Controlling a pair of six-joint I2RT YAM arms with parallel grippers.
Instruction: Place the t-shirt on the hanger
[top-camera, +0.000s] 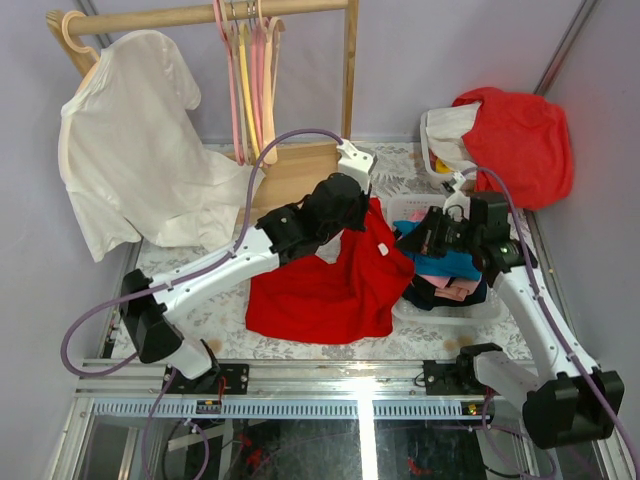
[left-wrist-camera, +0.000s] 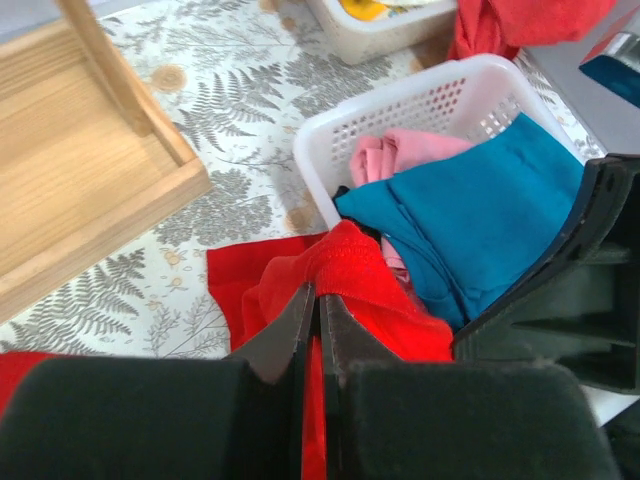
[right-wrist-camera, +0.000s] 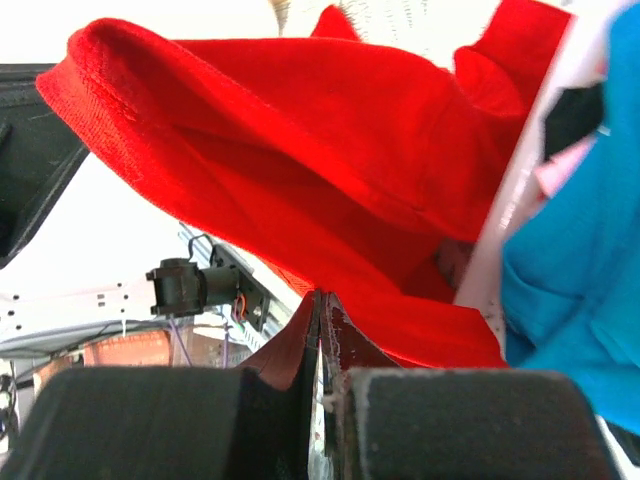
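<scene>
The t-shirt is lying bunched on the table beside the laundry basket. The left gripper and right gripper are pinching its raised edge, clamped tight. Lifting is probably starting; the next move is calling for spreading the collar.

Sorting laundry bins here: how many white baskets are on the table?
2. The front basket sits by the right arm, holding blue and pink clothes; the back basket is at the far right, partly under a red-orange garment. Others may be hidden.
</scene>
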